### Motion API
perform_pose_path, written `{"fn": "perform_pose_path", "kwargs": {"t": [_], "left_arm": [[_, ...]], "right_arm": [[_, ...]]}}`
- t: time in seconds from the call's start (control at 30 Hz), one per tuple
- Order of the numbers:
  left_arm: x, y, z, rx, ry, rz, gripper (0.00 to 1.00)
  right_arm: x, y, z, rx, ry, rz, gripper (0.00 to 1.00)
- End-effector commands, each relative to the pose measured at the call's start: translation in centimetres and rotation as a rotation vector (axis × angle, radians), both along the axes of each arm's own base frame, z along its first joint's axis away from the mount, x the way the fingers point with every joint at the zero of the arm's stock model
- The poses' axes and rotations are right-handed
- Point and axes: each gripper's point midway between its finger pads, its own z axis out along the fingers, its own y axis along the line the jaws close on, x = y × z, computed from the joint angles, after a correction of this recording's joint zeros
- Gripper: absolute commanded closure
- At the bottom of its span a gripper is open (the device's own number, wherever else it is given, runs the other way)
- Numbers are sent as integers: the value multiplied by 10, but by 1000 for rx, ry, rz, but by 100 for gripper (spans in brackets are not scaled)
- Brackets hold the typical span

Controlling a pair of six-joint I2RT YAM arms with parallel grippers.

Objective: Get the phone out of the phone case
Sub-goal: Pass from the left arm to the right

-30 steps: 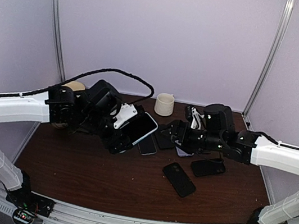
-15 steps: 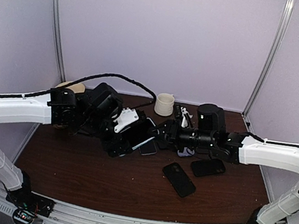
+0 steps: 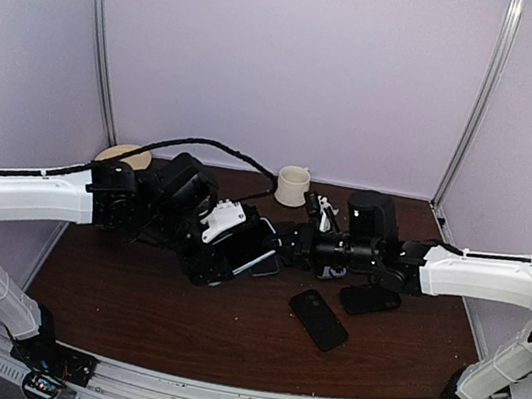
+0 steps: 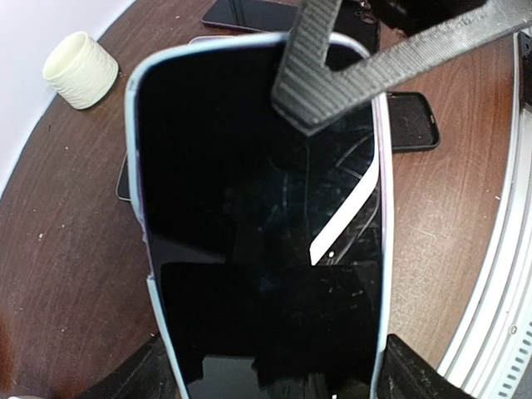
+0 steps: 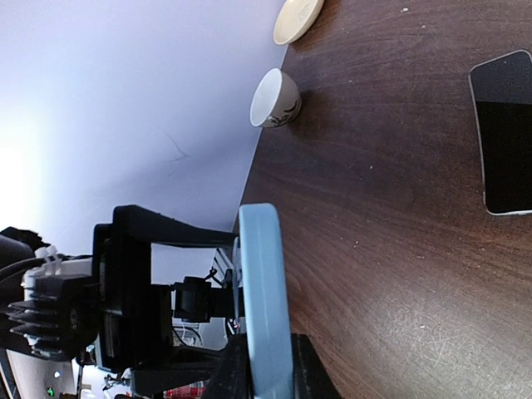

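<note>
The phone [image 4: 258, 208], black-screened and in a pale blue phone case [image 4: 134, 166], is held off the table at mid-left. My left gripper [image 4: 266, 378] is shut across its width, one finger on each long side. In the top view the phone [image 3: 247, 245] lies tilted between the two arms, with the left gripper [image 3: 221, 245] at its left end. My right gripper [image 5: 264, 374] is shut on the case's far end; the blue edge [image 5: 264, 291] stands between its jaws. One right finger [image 4: 357, 66] crosses the screen's top. The right gripper [image 3: 285, 238] meets the phone from the right.
A cream cup [image 3: 292, 186] stands at the back centre, with a tan round disc [image 3: 123, 153] at the back left. Loose dark phones and cases [image 3: 318, 319] [image 3: 370, 299] lie on the brown table [image 3: 147, 312] under and in front of the right arm.
The right arm has reached left to the phone, and its jaws have closed onto the case's end. The left arm has kept its hold and sunk slightly.
</note>
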Motion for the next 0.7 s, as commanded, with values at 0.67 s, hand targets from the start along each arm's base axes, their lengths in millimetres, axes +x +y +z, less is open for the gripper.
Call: {"fn": "perform_pose_path", "kwargs": {"t": [0.67], "left_arm": [[27, 11, 71, -36, -315, -3, 2]], "right_arm": [[11, -68, 37, -345, -487, -78, 100]]}}
